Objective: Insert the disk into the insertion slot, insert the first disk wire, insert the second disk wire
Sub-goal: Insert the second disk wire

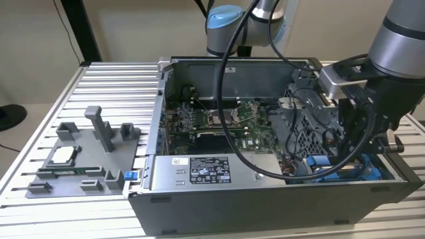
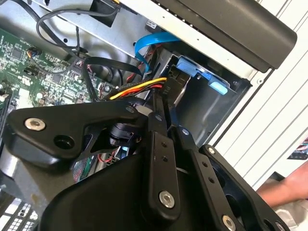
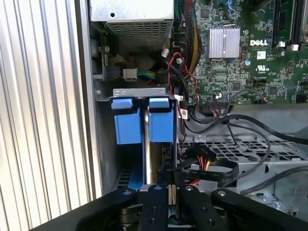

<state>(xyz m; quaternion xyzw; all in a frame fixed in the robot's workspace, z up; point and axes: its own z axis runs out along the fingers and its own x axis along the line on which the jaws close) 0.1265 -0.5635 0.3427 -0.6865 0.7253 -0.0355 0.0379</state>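
An open grey computer case point(image 1: 265, 209) sits on a ribbed metal table point(image 1: 106, 84). In the exterior view, the robot arm point(image 1: 398, 45) reaches down into the case's corner at the exterior view's right, above blue plastic parts point(image 1: 332, 167). A grey power-supply box point(image 1: 206, 172) lies along the near wall, the green motherboard point(image 1: 219, 124) sits behind it, and a grey parts tray point(image 1: 79, 159) rests on the table at the exterior view's left.

The first wrist view looks down past the end effector point(image 3: 170, 195) into the insertion slot point(image 3: 139, 94), a grey metal bay. Two bright blue tabs point(image 3: 144, 120) of the disk's frame sit inside it, so the disk is seated in the slot; its silver body is hidden. The end effector's fingers are closed together on a black connector point(image 3: 166, 171) with red and yellow wires point(image 3: 202, 156), just beside the bay.

The second wrist view shows the yellow, red and black wire bundle point(image 2: 139, 87) running to that connector point(image 2: 168, 86), a flat blue cable point(image 2: 149, 43) and a blue tab point(image 2: 202, 74) beyond it.
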